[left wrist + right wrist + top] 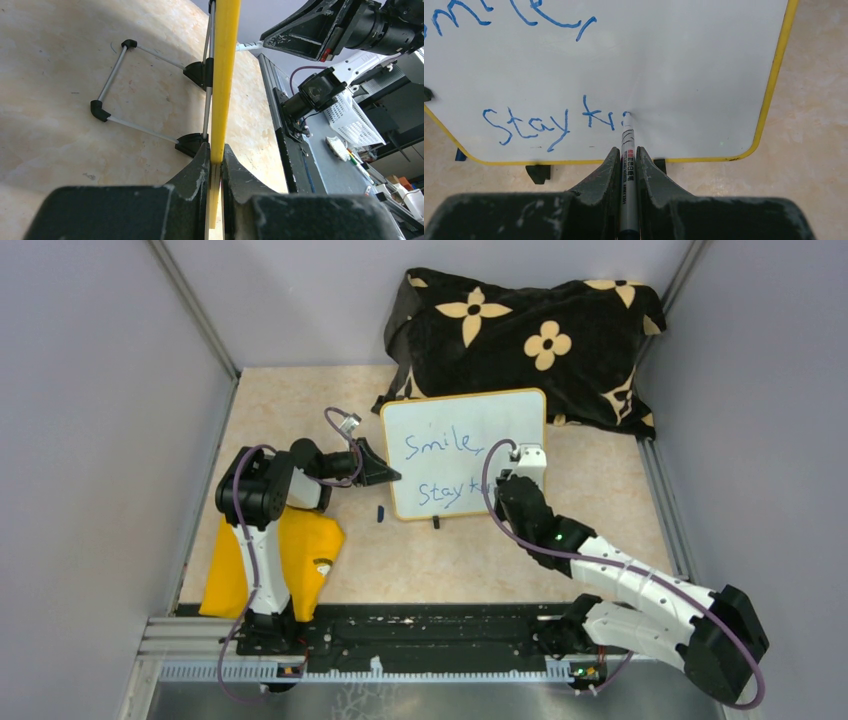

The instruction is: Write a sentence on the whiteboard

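**Line two mid-word: board hold and pen grip are the weak points**

Whiteboard (463,445) stands on the worktop (450,565), centre-far, just in front of the black flowered cloth (530,340). Can't tell if they touch. It reads "Smile," on top and "Stay ki" below, so judged well short of a full sentence.

Left end effector (216,156) is clamped on the board's yellow rim at its left edge. Right end effector (627,152) is clamped on the marker (627,140), with the tip on the board just after "ki".

Risks from here:
- The left hold is on a thin rim only. Pen pressure far from that hold could lever the board, twisting it in the jaws or making it flex, which would give wobbly strokes.
- The wire stand (150,95) sits on a smooth worktop. Too much push and the feet could skate back toward the cloth.
- The marker is slim and round between flat jaws. Side strokes could roll or tilt it, lifting the tip and leaving gaps in the letters.
- The right jaw tips sit low near the bottom rim, close to the fresh ink. Dropping lower or sweeping left could smear "Stay".
- The free space to the right on line two is finite. Letters at this size may run toward the rim.
- The small blue piece (381,512) on the worktop by the board's lower left corner looks like a cap. It's near the left arm and could get knocked.
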Available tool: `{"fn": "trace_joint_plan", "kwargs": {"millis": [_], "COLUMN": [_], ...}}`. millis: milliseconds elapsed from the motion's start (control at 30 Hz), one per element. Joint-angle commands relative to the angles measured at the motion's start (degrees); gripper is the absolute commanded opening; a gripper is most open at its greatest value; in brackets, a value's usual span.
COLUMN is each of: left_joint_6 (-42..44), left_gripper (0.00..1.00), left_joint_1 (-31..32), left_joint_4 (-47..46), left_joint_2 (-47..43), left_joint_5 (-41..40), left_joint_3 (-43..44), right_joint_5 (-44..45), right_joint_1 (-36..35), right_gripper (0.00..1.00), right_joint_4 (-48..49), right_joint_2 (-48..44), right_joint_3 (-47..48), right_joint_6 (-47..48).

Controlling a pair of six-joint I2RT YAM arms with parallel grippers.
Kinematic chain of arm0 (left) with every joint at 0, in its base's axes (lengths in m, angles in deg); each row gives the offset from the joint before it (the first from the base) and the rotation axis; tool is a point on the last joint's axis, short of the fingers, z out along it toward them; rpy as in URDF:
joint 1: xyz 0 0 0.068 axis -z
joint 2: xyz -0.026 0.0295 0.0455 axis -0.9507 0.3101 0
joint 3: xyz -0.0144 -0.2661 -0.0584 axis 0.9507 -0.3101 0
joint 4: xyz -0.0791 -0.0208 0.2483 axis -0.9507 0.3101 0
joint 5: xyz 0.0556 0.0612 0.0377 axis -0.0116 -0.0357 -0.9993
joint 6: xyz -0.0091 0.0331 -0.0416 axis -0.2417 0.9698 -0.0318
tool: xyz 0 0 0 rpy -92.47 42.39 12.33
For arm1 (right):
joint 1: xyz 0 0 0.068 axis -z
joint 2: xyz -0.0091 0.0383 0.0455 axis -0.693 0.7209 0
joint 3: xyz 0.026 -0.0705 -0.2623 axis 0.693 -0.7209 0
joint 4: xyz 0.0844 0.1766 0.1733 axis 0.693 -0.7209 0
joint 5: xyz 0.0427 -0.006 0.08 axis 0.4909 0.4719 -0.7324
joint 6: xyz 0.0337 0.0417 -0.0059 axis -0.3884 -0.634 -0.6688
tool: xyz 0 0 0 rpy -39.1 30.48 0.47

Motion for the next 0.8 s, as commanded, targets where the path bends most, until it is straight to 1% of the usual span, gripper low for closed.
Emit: {"fn": "trace_joint_plan", "kwargs": {"millis": [0, 400, 767], "left_joint_6": [1.1, 1.1, 1.0], "left_gripper": [0.00, 0.00, 0.00], "left_joint_1": [0.8, 0.8, 0.8], "left_joint_4": [-7.2, -7.2, -7.2], "left_joint_2": [3.6, 3.7, 3.6], "left_joint_5": [0.2, 0.2, 0.2], "left_joint_3": [-0.6, -0.5, -0.6], "right_joint_5": [2.4, 3.3, 1.9], "right_joint_1": [1.3, 2.1, 2.1], "right_gripper": [0.00, 0.00, 0.00], "right_joint_4": [2.6, 1.2, 0.4], "right_joint_2": [-0.1, -1.8, -2.4], "right_joint_3": [2.9, 1.9, 0.1], "right_joint_6": [1.0, 0.2, -1.0]}}
